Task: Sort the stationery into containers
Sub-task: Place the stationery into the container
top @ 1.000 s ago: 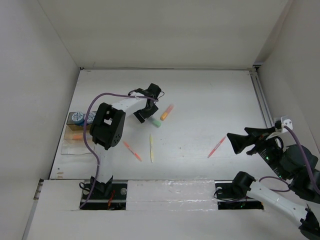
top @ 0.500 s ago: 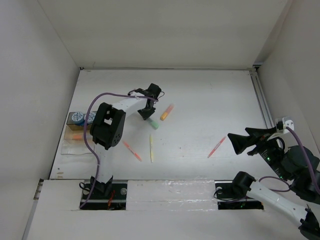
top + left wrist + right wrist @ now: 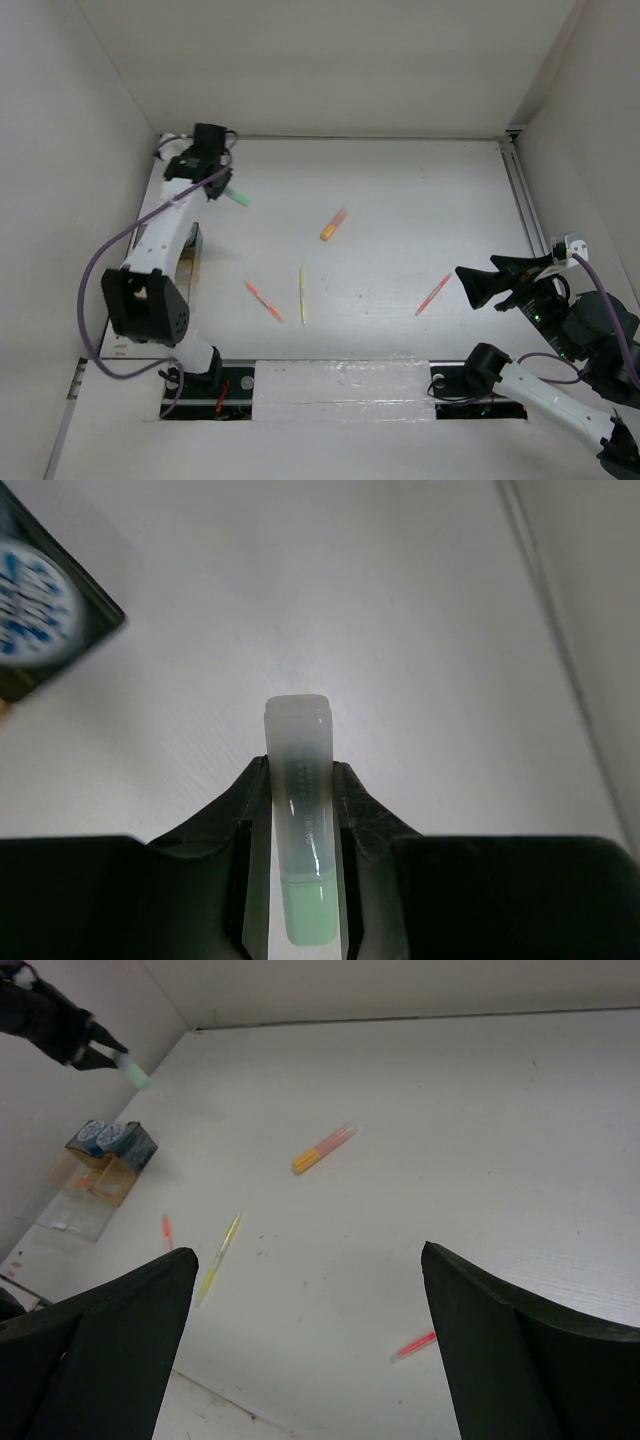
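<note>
While my left arm (image 3: 160,235) stretches to the far left corner of the desk (image 3: 420,180), my left gripper (image 3: 298,780) is closed almost fully, its jaws pinching the green-grey highlighter (image 3: 297,742) around the barrel, with the pale cap sticking out in front. My right gripper (image 3: 308,1252) hangs over the near right corner, jaws spread wide and empty. By the left edge sits the tray (image 3: 70,1210), with the two blue-and-white cylinders (image 3: 100,1132) side by side in its far compartment. Near the desk's middle lies the orange highlighter (image 3: 333,224). Toward the near edge, the yellow pen (image 3: 302,296) and the orange-red pen (image 3: 265,300) lie close together, and the pink pen (image 3: 434,294) lies nearer the right edge.
</note>
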{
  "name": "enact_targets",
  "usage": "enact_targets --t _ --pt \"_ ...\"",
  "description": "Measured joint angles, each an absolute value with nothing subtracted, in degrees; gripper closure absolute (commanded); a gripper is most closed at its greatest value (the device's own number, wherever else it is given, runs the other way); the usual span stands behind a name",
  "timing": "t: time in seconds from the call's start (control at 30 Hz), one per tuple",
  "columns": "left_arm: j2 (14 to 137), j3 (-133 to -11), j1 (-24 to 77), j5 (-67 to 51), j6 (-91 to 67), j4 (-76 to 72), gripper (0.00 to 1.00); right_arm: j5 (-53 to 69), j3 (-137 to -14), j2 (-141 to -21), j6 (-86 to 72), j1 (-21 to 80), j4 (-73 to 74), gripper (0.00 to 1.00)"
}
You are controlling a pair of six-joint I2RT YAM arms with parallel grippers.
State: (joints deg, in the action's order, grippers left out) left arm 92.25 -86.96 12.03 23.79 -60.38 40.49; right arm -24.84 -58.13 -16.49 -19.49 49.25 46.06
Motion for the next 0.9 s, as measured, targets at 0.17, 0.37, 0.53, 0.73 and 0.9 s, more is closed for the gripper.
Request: enact_targets --t 0.17,0.37,0.53,0.73,0.9 --pt "82.2 -82.4 -5.0 22.9 -55.2 38.8 1.00 -24.8 -58.1 -16.5 -19.5 49.3 46.1 0.00" --pt "80.5 -76.3 -12.9 23.0 -51.0 39.4 1.00 -24.8 -58.1 -16.5 -19.5 49.3 46.1 0.00" --pt "80.4 -68.9 -13.9 23.2 -50.6 38.7 1.00 -24.7 -58.1 -16.5 -19.5 49.3 46.1 0.00" --pt "80.2 -60.6 -20.1 22.3 -50.4 36.9 1.00 -23.9 -58.0 -16.5 -19.4 49.3 46.0 0.00" --pt "80.0 -60.2 -20.4 21.8 -50.4 35.4 1.00 -23.3 -57.9 -16.5 -19.4 49.3 46.0 0.00"
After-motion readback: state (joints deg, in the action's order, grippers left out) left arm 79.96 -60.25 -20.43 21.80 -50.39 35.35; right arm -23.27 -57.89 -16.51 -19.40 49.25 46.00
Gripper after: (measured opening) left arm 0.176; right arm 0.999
